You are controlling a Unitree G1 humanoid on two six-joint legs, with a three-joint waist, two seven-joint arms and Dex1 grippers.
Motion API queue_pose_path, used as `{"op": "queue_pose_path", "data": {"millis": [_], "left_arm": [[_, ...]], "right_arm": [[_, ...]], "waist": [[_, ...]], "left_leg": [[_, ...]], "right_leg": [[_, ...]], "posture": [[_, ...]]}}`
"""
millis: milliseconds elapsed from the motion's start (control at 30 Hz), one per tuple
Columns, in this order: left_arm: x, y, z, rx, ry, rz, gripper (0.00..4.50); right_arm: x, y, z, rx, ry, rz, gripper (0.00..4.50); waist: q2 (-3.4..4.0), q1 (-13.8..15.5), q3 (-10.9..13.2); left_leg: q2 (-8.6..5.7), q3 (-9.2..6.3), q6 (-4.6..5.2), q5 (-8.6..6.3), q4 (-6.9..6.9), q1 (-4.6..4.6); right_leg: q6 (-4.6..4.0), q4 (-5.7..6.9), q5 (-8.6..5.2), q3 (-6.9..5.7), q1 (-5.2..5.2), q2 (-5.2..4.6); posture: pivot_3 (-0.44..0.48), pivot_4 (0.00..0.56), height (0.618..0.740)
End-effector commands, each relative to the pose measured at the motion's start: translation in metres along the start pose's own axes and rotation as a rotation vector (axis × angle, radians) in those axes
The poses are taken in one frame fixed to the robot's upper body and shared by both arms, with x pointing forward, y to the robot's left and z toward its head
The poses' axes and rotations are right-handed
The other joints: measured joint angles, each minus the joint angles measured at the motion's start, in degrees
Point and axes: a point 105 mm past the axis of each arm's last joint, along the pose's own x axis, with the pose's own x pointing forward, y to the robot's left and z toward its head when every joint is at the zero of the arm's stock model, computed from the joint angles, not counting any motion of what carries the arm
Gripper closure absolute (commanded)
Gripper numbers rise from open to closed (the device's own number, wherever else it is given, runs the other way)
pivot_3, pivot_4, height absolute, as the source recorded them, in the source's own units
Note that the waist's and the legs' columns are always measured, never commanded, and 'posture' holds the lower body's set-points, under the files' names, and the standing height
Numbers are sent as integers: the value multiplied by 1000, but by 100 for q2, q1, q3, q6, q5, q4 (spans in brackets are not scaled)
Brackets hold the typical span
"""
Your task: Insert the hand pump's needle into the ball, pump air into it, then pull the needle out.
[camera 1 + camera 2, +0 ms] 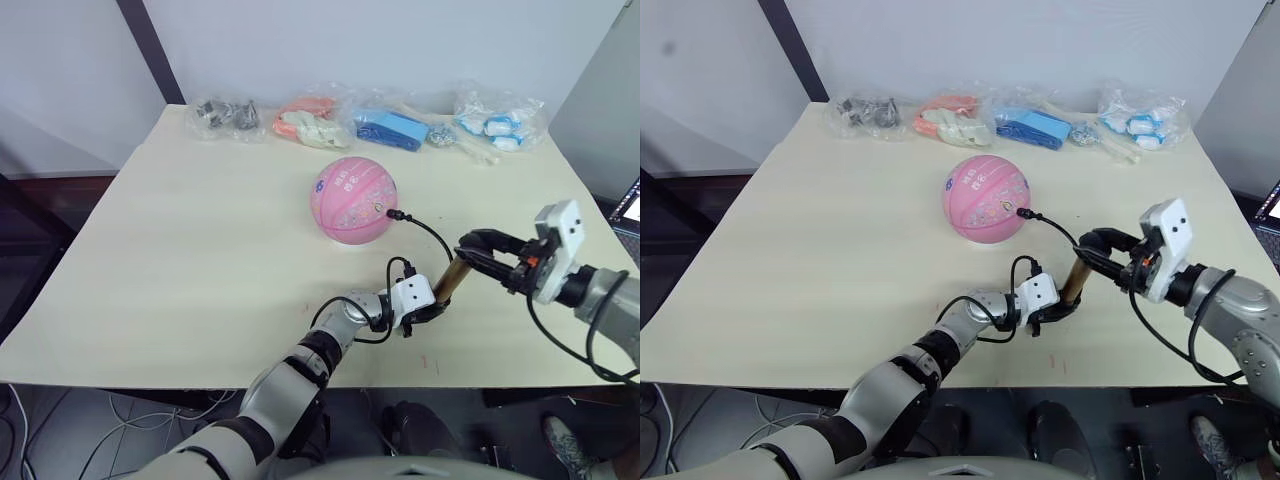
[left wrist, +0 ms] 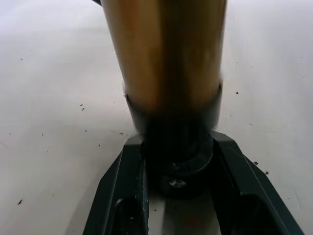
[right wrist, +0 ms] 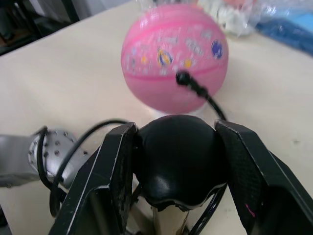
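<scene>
- Two grippers are sharing the hand pump, low and right of centre in the left eye view: the left gripper is clamping the black base cap, probably to brace the barrel.
- The right gripper is closing narrowly around the black T-handle, placed for pumping strokes.
- The ball is sitting mid-frame on the table, with the needle seated at its side, the hose looping slack.

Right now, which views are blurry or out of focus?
Left wrist view: the hand pump barrel is soft and smeared, too close to focus. Right wrist view: the ball looks soft, its prints unreadable. Both eye views: evenly lit, the hose fitting at the ball readable.
</scene>
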Motion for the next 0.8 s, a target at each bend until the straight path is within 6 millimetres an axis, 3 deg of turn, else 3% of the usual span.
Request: {"op": "queue_pose_path", "data": {"millis": [33, 167, 300, 467, 600, 800], "left_arm": [[-18, -15, -51, -69, 172, -44, 3358], [-19, -14, -51, -71, 174, -43, 3358], [-18, -16, -51, -74, 171, -44, 3358], [-17, -18, -50, -76, 168, -49, 3358], [-16, -19, -51, -77, 169, -54, 3358], [-16, -21, -51, -78, 166, -56, 3358]], "right_arm": [[-2, -6, -69, 133, 238, -61, 2438], [-4, -4, -60, 97, 227, -54, 2438], [-7, -7, -33, 45, 170, -67, 2438], [-15, -11, 11, -12, 76, -80, 2438], [-33, -14, 78, -99, -46, -86, 2438], [-48, -10, 126, -159, -117, -85, 2438]], "waist": [[-2, -1, -10], [1, -1, -14], [16, 1, -12], [47, 19, 10], [111, 21, 73], [128, 31, 106]], "left_leg": [[6, -1, 0, 0, -1, 2], [17, -3, 0, 0, -1, 3], [23, -8, 0, 0, -1, 2], [17, -5, 0, 0, -1, -7], [4, 7, 0, 0, 2, -17], [-5, 12, 1, 0, 1, -30]], "right_leg": [[-1, 0, 0, 0, 1, 5], [-11, 0, 5, -2, 2, 22], [-15, 0, 6, -4, 2, 31], [-16, -2, 6, -2, -4, 25], [-13, -2, 8, 8, -13, 3], [-14, -4, 8, 6, -19, -1]], "posture": [[0, 150, 740], [0, 150, 740], [0, 150, 740], [0, 150, 740], [0, 150, 740], [0, 150, 740]]}}
